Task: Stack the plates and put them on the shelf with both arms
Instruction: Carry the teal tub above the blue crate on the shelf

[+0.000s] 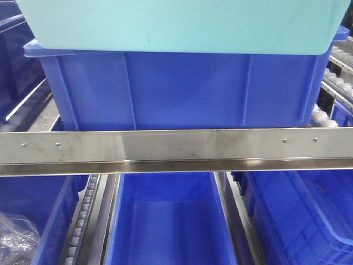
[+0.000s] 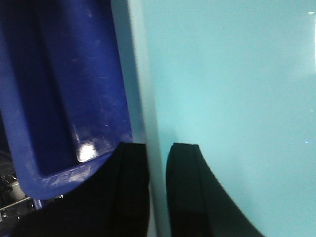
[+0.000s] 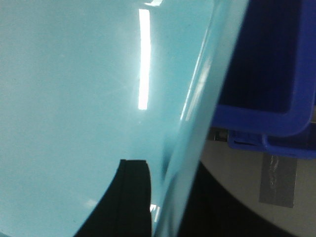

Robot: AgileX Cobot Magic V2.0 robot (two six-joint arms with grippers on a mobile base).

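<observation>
The shelf (image 1: 176,149) fills the front view. Its shiny front rail runs straight across, with roller tracks (image 1: 83,215) between the tiers. A big blue bin (image 1: 182,91) sits on the tier above the rail, and more blue bins, one of them (image 1: 165,221) open and bare inside, sit on the tier below.

The pale turquoise plate (image 1: 176,25) is up at the shelf, over the big blue bin. Its lower edge overlaps the bin's rim. I cannot tell whether it rests on that rim or hangs just above it.

Its long axis lies left to right, parallel to the rail. It looks level, with the open side up and one long wall facing the front camera. Whether this is one plate or several nested together is hidden.

By my reading the carry to the shelf is nearly finished. Setting the plate down, letting go on both sides and drawing the arms back are left to do.

The left jaws are narrow and grip the plate's left rim. One black finger (image 2: 131,197) is outside, next to the blue bin's lip, and the other is inside on the turquoise surface (image 2: 237,98).

The right jaws grip the opposite rim in the same way. One finger (image 3: 131,197) is inside the plate (image 3: 74,98) and the other is a dark shape beyond the rim. A blue bin's corner (image 3: 276,74) is close beside them.
</observation>
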